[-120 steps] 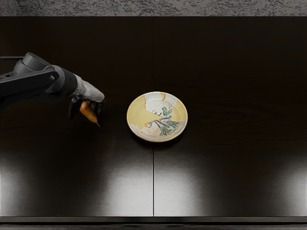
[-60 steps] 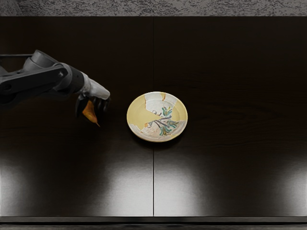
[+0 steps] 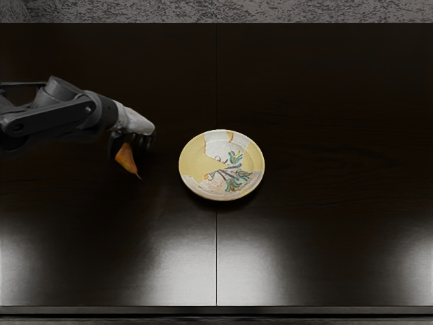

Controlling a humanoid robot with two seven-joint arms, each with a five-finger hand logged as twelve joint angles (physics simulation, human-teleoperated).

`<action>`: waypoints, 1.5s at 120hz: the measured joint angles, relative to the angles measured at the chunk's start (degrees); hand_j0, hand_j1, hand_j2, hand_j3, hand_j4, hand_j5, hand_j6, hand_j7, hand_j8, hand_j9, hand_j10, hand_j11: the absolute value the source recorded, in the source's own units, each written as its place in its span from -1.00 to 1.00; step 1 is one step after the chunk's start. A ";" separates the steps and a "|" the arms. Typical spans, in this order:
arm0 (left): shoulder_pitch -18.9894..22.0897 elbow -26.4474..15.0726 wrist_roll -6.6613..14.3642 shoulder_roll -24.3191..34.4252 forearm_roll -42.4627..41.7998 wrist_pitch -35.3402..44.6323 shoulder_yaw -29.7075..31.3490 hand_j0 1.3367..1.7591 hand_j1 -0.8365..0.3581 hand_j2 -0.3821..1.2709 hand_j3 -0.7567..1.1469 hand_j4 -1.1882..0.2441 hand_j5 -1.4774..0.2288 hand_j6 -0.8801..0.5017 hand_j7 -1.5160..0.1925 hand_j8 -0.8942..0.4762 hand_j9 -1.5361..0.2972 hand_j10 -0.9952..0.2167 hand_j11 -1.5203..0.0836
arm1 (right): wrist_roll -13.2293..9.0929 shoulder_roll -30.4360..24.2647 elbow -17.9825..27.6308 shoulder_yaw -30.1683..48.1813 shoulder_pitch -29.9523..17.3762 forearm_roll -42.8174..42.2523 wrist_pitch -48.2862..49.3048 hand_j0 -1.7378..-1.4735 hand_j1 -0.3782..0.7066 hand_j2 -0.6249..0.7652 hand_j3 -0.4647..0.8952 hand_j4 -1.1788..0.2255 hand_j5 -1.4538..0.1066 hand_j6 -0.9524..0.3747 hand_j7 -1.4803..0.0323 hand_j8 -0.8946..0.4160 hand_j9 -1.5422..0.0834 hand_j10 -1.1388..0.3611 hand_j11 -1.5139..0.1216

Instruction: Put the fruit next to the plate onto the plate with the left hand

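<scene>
Orange and tapering to a point, the fruit [image 3: 126,160] is hanging in the left-centre of the frame, its upper end sitting between the dark fingers [image 3: 142,143] of the left hand [image 3: 132,137], which are curling downward and closing around it. Its pointed tip is aiming down and slightly right toward the desk [image 3: 304,237]; whether the tip is touching the dark wood cannot be told. The left arm [image 3: 54,115] is reaching in from the left edge of the frame, running almost level with a slight downward slant toward the right, the pale grey wrist bending over so that the palm is facing down. The fruit is sitting just left of the yellow plate [image 3: 193,154], apart from its rim, while the plate is lying flat at the centre of the frame, its painted face showing.
</scene>
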 joint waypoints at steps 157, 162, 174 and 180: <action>1.83 3.64 -0.34 -0.59 -0.58 2.07 1.49 0.52 0.03 -0.42 -0.21 -0.01 0.01 -0.42 0.05 -0.40 0.00 -0.14 0.13 | 0.00 0.00 0.00 0.00 0.00 0.00 0.00 -0.40 -0.89 -0.11 -0.32 0.64 0.82 0.40 0.92 0.33 0.86 0.49 0.81; 1.87 3.81 -0.35 -0.60 -0.59 2.07 1.49 0.52 0.03 -0.42 -0.21 -0.01 0.01 -0.42 0.05 -0.40 0.00 -0.15 0.12 | 0.00 0.00 0.00 0.00 0.00 0.00 0.00 -0.40 -0.89 -0.11 -0.32 0.64 0.82 0.40 0.92 0.33 0.86 0.49 0.81; 2.22 4.02 -0.36 -0.60 -0.61 2.11 1.49 0.52 0.02 -0.42 -0.21 -0.01 0.00 -0.43 0.04 -0.40 -0.01 -0.15 0.12 | 0.00 0.00 0.00 0.00 0.00 0.00 0.00 -0.40 -0.89 -0.11 -0.32 0.64 0.82 0.40 0.92 0.33 0.86 0.49 0.81; 2.37 4.07 -0.36 -0.60 -0.64 2.28 1.50 0.52 0.02 -0.42 -0.21 -0.02 0.00 -0.43 0.04 -0.40 -0.01 -0.16 0.11 | 0.00 0.00 0.00 0.00 0.00 0.00 0.00 -0.40 -0.89 -0.11 -0.32 0.64 0.82 0.40 0.92 0.33 0.86 0.49 0.81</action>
